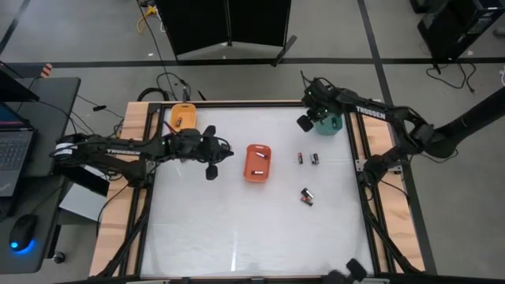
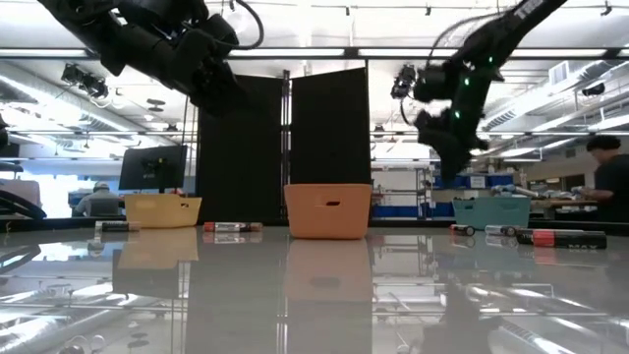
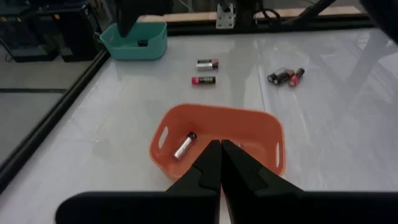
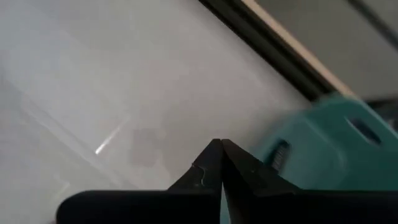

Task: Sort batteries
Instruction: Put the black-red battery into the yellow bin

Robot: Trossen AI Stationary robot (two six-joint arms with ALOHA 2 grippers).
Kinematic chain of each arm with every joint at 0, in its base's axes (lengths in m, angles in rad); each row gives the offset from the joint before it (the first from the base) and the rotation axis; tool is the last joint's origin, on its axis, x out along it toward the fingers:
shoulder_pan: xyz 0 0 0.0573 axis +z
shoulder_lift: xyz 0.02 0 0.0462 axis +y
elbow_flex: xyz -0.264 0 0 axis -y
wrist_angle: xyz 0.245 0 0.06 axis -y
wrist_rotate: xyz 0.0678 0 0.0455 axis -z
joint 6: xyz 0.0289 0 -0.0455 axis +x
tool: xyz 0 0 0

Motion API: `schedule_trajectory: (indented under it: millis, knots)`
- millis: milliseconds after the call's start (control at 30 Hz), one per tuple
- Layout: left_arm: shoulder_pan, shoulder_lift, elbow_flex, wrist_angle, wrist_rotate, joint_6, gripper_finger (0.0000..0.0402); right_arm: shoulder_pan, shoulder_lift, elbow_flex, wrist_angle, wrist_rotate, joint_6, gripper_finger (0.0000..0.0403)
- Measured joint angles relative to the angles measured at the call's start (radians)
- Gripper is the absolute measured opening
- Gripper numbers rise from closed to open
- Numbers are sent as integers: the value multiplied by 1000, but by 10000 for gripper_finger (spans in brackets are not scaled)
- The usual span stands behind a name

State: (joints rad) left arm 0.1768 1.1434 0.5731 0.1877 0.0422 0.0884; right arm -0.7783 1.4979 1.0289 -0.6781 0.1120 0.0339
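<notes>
Several small batteries lie on the white table: two side by side (image 1: 308,158), also in the left wrist view (image 3: 206,71), and a touching pair (image 1: 306,196) (image 3: 286,76) nearer the front. Two more batteries lie inside the red-orange tray (image 1: 258,162) (image 3: 261,127). My left gripper (image 1: 217,154) (image 3: 220,147) hovers shut just left of that tray, above the table. My right gripper (image 1: 306,121) (image 4: 221,147) is shut beside the teal tray (image 1: 330,124) (image 4: 323,134) at the far right. An orange tray (image 1: 183,117) sits at the far left with a dark item in it.
The table has a wooden frame (image 1: 136,158) at its left and right sides. Most of the near half of the white tabletop (image 1: 252,237) holds nothing. In the low view the three trays (image 2: 328,209) stand in a row, with batteries (image 2: 233,227) lying between them.
</notes>
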Motion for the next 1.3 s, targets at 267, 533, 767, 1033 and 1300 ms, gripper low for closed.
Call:
schedule_trajectory:
  millis: [267, 533, 767, 1033, 1300]
  knots:
    - [0, -30, -68, 75, 0, 7, 14, 226, -142, -133, 295, -1, 54, 11]
    - [0, -67, -120, 129, 0, 8, 14, 441, -235, -278, 584, 131, 143, 11]
    - [0, -142, -121, 40, 0, -13, 14, 577, -232, -304, 607, 173, 181, 26]
    - [0, -236, -119, -92, 0, -16, 14, 641, -187, -304, 756, 98, 175, 29]
    - [0, -251, -120, -170, -2, -69, 14, 697, -90, -303, 968, 53, 150, 7]
